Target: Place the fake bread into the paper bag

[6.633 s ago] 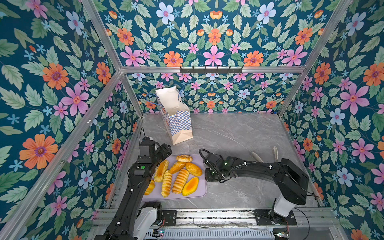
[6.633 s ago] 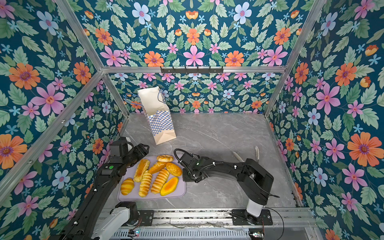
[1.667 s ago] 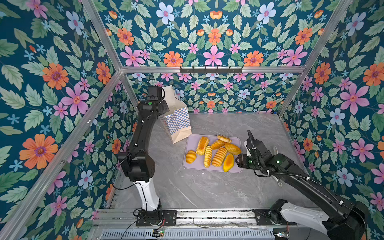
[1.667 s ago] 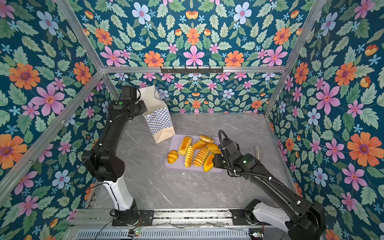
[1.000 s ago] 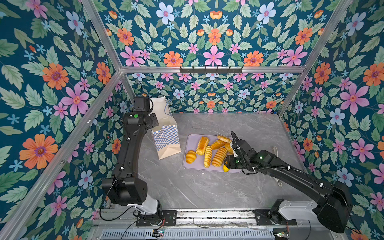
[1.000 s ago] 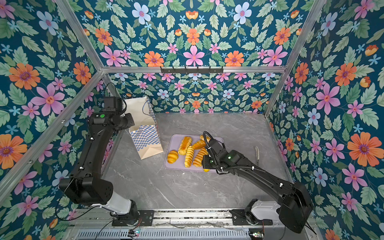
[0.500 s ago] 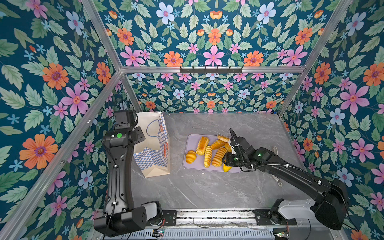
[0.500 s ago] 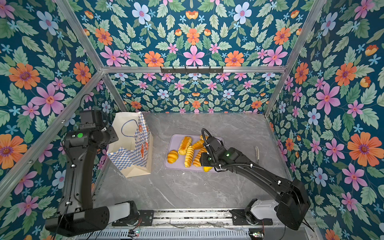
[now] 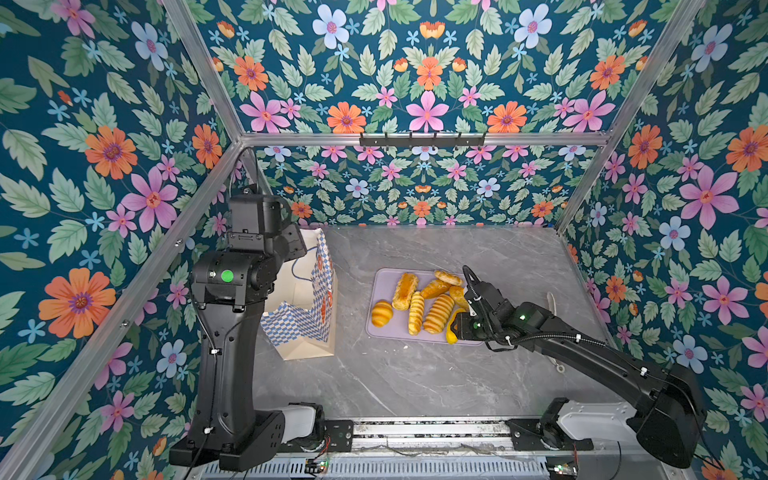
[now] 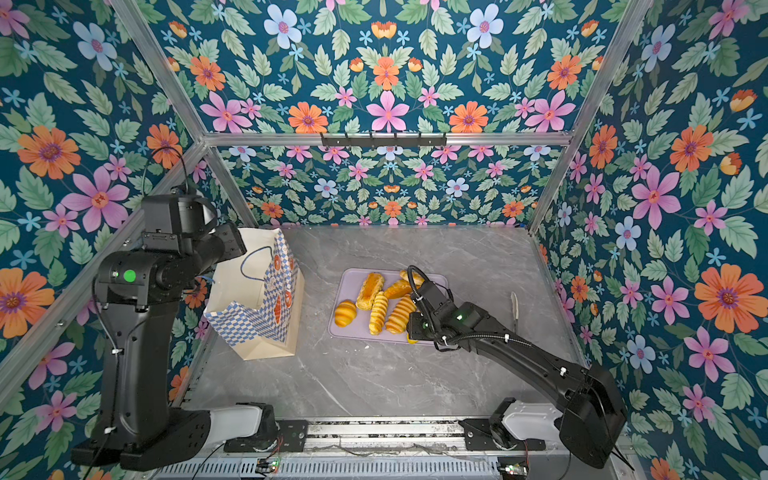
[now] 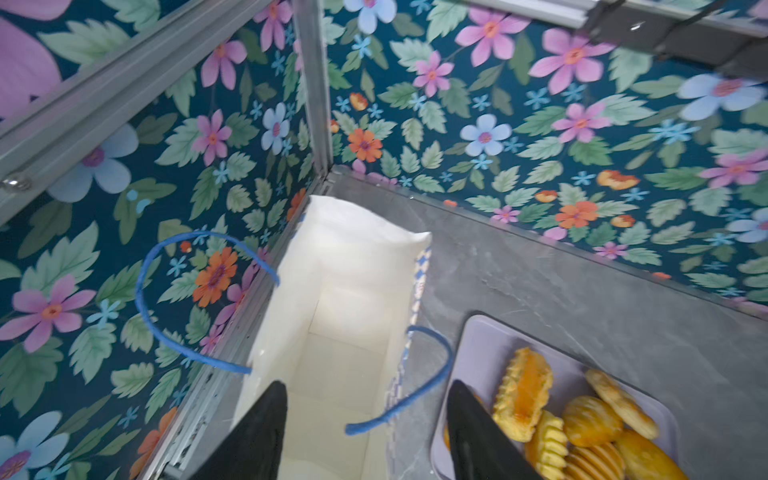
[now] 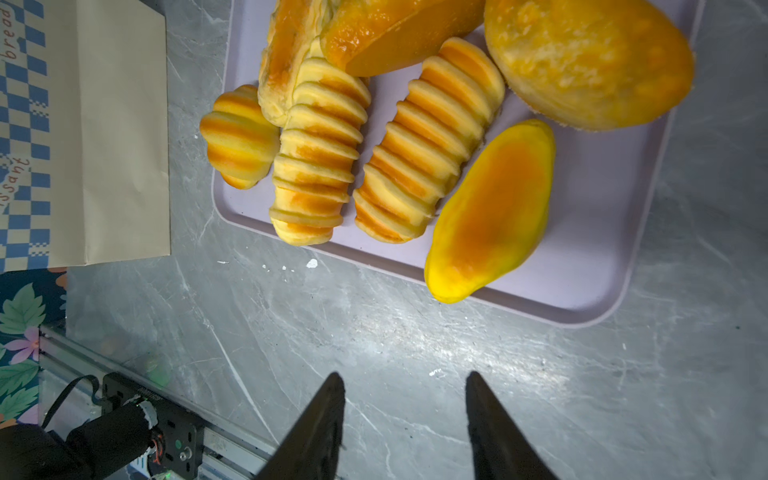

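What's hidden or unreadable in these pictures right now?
- Right gripper: partly hidden beneath the right arm in both top views.
- Smooth yellow bun: mostly under that arm in both top views.
- Paper bag lettering: cut off at the right wrist view's edge.
- Thin pale object: too small to identify.

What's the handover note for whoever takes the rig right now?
Left gripper: open, empty, over the mouth of the bag.
Right gripper: open, empty, above the table by the front edge of the tray.
Bag: stands open at the table's left, beside the tray, nothing inside.
Bread: all on the tray.
Done: bag open and within reach.
Left: bag every piece. None is in yet.
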Controlling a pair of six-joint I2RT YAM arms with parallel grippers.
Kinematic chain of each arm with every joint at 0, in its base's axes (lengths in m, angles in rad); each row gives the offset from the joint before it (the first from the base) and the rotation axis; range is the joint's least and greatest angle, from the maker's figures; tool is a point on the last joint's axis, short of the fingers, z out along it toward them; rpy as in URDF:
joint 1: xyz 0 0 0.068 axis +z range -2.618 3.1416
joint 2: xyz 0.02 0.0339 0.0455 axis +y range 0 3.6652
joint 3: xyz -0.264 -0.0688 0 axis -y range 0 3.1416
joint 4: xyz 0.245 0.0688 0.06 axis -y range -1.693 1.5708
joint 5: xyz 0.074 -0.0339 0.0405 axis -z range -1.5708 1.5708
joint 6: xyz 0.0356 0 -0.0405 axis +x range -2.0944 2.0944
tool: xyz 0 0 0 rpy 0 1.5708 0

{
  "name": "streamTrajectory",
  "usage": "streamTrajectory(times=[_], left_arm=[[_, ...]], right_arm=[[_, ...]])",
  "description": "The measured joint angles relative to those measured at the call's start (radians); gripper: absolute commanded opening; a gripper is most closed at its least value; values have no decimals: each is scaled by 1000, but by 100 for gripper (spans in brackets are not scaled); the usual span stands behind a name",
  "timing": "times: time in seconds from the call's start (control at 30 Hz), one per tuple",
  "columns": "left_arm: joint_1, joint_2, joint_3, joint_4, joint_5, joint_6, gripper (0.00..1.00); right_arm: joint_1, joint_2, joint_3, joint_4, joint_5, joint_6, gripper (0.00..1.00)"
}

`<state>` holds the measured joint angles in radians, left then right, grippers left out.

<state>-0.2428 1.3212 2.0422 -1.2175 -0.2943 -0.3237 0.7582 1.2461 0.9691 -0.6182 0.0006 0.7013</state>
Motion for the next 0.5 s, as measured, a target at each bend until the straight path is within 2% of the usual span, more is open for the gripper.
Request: streamTrajectory(times=[0.17, 0.27, 0.37, 0.5], left_arm=[[-285, 101, 60, -16, -109, -67, 60], [-400, 180, 18, 9, -129, -96, 57], [-437, 213, -123, 92, -83, -119, 57], [-418, 237, -334, 233, 11, -142, 56]], right_arm=[[-52, -39, -10, -35, 21, 3, 46], [-121, -77, -36, -46, 19, 6, 44], [-184, -111, -64, -69, 13, 6, 40], [-266, -136, -115, -76, -17, 5, 37]])
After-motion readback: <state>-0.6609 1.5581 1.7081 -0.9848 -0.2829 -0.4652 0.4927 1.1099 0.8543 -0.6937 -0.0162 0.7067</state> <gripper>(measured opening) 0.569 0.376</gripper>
